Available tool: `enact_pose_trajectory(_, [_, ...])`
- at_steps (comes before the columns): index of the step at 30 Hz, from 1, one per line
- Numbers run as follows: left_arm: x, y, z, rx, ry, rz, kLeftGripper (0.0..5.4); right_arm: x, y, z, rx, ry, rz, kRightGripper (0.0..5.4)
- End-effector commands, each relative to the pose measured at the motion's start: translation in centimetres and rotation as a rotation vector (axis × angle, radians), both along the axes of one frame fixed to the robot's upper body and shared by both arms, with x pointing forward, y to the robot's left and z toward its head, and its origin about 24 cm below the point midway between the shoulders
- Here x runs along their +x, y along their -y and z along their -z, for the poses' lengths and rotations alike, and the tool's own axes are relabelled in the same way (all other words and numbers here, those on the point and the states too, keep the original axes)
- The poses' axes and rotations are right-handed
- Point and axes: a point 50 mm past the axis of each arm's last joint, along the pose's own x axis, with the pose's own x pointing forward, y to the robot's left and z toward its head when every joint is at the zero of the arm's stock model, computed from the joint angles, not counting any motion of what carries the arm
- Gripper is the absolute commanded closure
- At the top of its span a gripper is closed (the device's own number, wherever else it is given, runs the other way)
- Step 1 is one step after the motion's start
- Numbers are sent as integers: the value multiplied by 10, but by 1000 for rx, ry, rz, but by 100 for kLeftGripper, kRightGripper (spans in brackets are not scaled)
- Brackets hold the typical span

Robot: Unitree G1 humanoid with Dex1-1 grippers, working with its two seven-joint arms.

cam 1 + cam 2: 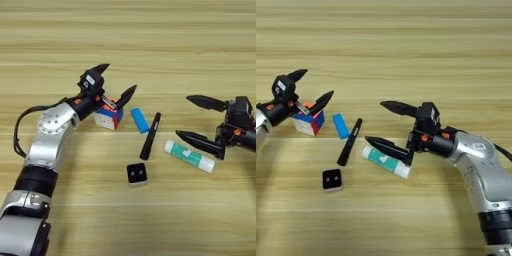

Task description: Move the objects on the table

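On the table (150, 40), the multicoloured puzzle cube (108, 118) sits left of centre. My left gripper (117, 79) hovers just behind and over it, open, fingers spread wide with nothing between them. Right of the cube lie the flat blue block (140, 120) and the black pen (150, 136), both slanted. The white-and-green glue-stick tube (385, 161) lies further right. My right gripper (376, 121) is open, and its lower finger (388, 146) is in the air, well above the tube. The small black-and-white cube (136, 173) stands nearest me.
My left arm (47, 145) comes in from the bottom left and my right arm (481, 165) from the bottom right. Wooden table top stretches across the whole far half of the picture.
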Motion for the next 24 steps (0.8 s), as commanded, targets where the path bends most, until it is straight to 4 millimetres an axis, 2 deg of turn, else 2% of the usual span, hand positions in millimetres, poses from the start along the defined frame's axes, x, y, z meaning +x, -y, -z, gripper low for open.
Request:
enact_pose_trajectory(1, [-4, 0, 9, -12, -53, -29, 0, 3, -2, -3, -11, 21, -2, 1])
enact_pose_trajectory(8, [-19, 0, 20, -40, -103, -52, 0, 4, -2, -2, -12, 23, 1, 1])
enact_pose_trajectory(17, [-34, -11, 19, -67, -112, -123, 0, 6, -4, 4, -28, 26, 15, 1])
enact_pose_trajectory(24, [-39, -16, 23, -50, -115, -157, 0, 7, -5, 4, -29, 34, 19, 1])
